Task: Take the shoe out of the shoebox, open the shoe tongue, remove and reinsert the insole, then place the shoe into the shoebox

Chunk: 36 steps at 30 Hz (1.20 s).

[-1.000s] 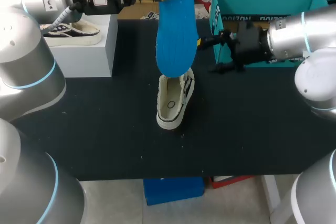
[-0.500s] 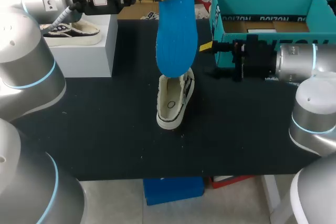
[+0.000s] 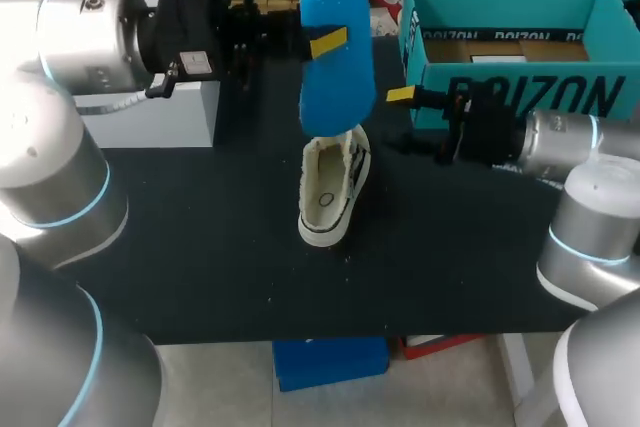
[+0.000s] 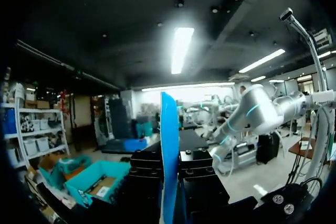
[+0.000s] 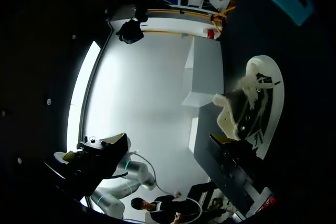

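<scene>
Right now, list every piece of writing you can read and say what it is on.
Shoebox front: large black brand lettering, its start hidden by the right arm; not quoted.
Shoebox inner wall: small lettering, blurred.
Label on left arm: too small.
Shoe heel: round mark, unreadable.

a black bench (image 3: 200, 257) carries a plain white box (image 3: 187, 117) near its far left corner, only partly in sight. the box's flat white faces stand upright on the dark top.
</scene>
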Available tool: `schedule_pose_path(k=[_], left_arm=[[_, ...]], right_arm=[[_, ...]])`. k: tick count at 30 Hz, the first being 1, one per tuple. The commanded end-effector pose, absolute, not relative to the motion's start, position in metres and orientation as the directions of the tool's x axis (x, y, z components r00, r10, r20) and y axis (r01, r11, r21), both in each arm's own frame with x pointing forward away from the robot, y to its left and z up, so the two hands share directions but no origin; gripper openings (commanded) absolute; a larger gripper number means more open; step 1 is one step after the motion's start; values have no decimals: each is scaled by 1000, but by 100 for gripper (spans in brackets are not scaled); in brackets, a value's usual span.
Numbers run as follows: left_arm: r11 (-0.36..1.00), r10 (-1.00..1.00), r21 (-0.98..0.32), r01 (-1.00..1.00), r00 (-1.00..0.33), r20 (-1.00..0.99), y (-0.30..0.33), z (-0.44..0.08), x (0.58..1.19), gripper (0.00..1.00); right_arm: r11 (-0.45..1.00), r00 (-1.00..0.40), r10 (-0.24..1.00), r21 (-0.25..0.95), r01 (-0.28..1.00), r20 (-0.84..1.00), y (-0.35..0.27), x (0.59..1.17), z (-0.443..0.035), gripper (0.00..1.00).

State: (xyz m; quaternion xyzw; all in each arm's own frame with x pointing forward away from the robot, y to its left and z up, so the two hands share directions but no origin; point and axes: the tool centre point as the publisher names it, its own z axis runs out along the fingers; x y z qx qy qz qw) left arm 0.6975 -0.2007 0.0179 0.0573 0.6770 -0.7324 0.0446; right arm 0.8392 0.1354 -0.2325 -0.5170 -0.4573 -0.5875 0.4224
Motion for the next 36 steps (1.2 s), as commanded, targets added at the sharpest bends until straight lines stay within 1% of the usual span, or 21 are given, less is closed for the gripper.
schedule_pose_path(k=[1,12,13,15,16,18,19,21,22,24,25,26,27,28,29,30,32,36], left_arm=[[-37,-105,-881,472,-878,-466,-198,15,688,0],[-37,-105,-881,472,-878,-466,-198,15,688,0],[-86,-112,-858,506,-861,-496,-200,14,682,0],[-116,-101,-800,589,-808,-581,-199,3,667,0],[-146,-121,-792,593,-805,-581,-197,-5,659,0],[-146,-91,-724,675,-737,-669,-193,-23,646,0],[-153,-99,-714,684,-729,-677,-190,-33,640,0],[-146,-85,-638,756,-652,-754,-184,-50,631,0],[-178,-111,-651,738,-673,-731,-181,-59,627,0],[-178,-92,-575,799,-595,-798,-175,-78,618,0],[-210,-106,-577,789,-605,-789,-174,-82,616,0],[-200,-99,-556,807,-581,-808,-171,-89,613,0],[-213,-75,-499,840,-523,-849,-169,-98,607,0],[-234,-88,-499,834,-530,-844,-167,-104,603,0],[-210,-70,-459,863,-481,-874,-164,-111,601,0],[-223,-46,-432,874,-453,-890,-164,-119,596,0],[-151,-27,-434,888,-443,-896,-161,-132,593,0],[-151,-27,-434,888,-443,-896,-161,-132,593,0]], right_arm=[[-226,-108,-23,101,969,994,136,840,-233,100],[-226,-108,-23,101,969,994,136,840,-233,100],[-226,-108,-23,101,969,994,136,840,-233,100],[-226,-108,-23,101,969,994,136,840,-233,100],[-226,-108,-23,101,969,994,136,840,-233,100],[-226,-108,-23,101,969,994,136,840,-233,100],[-226,-108,-23,101,969,994,136,840,-233,100],[-226,-108,-23,101,969,994,136,840,-233,100],[-226,-108,-23,101,969,994,136,840,-233,100],[-226,-108,-23,101,969,994,136,840,-233,100],[-226,-108,-23,101,969,994,136,840,-233,100],[-226,-108,-23,101,969,994,136,840,-233,100],[-226,-108,-23,101,969,994,136,840,-233,100],[-226,-108,-23,101,969,994,136,840,-233,100],[-226,-108,-23,101,969,994,136,840,-233,100],[-226,-108,-23,101,969,994,136,840,-233,100],[-226,-108,-23,101,969,994,136,840,-233,100],[-226,-108,-23,101,969,994,136,840,-233,100]])
